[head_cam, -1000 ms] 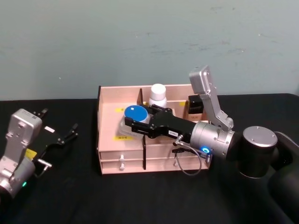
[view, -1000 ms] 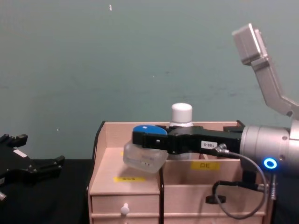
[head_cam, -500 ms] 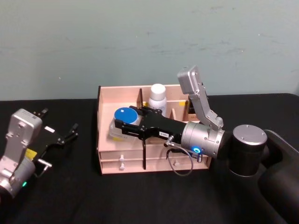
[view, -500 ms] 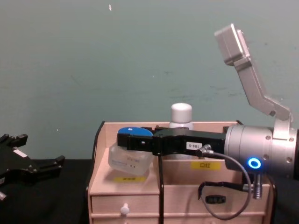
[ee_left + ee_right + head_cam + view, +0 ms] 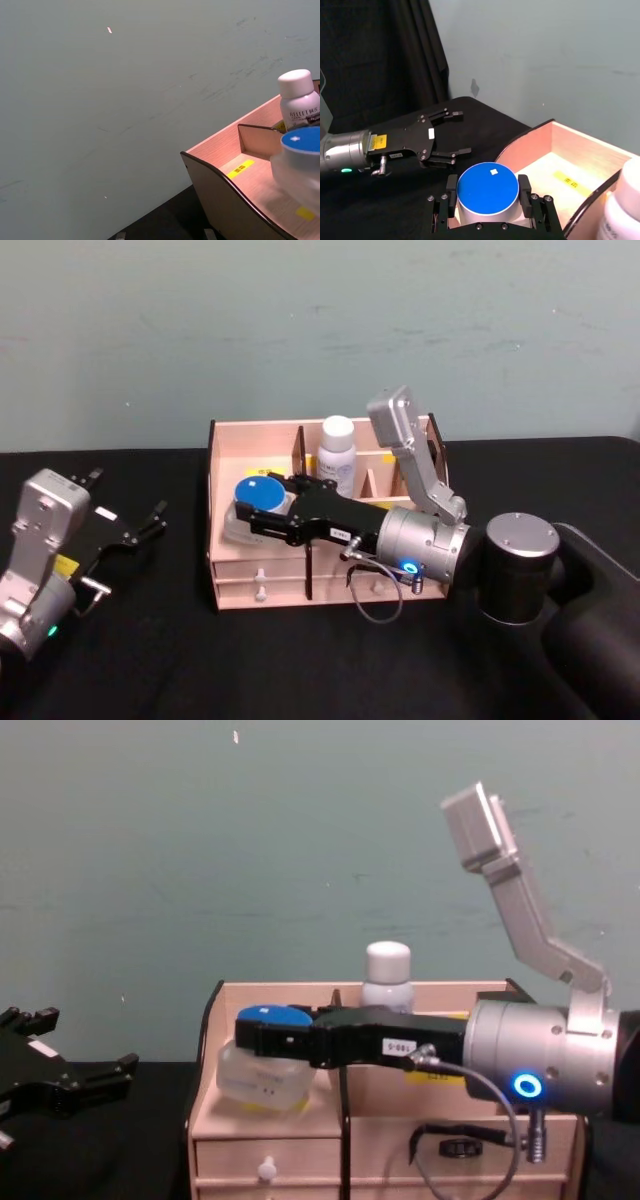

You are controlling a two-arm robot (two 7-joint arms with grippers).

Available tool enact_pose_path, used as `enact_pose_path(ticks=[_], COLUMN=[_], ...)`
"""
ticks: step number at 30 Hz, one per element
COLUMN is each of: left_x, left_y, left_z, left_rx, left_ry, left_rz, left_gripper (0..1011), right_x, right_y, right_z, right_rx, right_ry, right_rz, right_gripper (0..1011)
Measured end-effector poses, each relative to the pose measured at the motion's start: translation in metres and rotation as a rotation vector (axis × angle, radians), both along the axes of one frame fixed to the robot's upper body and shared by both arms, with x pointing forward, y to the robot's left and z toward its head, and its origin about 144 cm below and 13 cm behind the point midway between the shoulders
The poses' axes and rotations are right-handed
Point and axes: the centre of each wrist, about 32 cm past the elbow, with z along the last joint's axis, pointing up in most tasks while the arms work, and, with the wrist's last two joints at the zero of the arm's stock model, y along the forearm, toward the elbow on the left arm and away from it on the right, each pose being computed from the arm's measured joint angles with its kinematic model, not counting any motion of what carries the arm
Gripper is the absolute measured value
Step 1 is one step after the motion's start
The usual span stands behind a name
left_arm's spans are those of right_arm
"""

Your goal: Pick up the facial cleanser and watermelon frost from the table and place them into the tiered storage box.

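1. Head view: right gripper (image 5: 262,517) clamps the blue-lidded jar (image 5: 255,502), low in the left compartment of the tiered storage box (image 5: 225,560).
2. White bottle (image 5: 337,452) stands behind.
3. Left gripper (image 5: 140,528) parked left, fingers spread, holding nothing.

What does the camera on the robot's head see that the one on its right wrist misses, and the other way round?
Head view alone: the box's small drawers, the right arm's silver body and a looping cable. Right wrist view alone: a dark curtain behind the left gripper. Both show the right gripper shut on the blue-lidded jar over the box, the white bottle beside it, and the left gripper parked open on the black table.
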Motion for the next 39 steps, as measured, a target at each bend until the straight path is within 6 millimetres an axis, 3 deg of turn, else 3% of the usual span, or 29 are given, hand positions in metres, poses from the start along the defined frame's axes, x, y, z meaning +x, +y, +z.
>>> enact_pose_path(ticks=[15,39], left_x=[0.0,0.0], left_y=[0.0,0.0], left_z=[0.0,0.0], left_rx=[0.0,0.0], left_ry=[0.0,0.0], left_rz=[0.0,0.0], left_gripper=[1010,1010], right_x=[-0.019,-0.024], right_y=[0.023,0.015], right_z=[-0.011,-0.005], right_rx=[-0.039,-0.052], right_ry=[0.004,-0.015], right_rz=[-0.013,-0.064], right_gripper=[736,736])
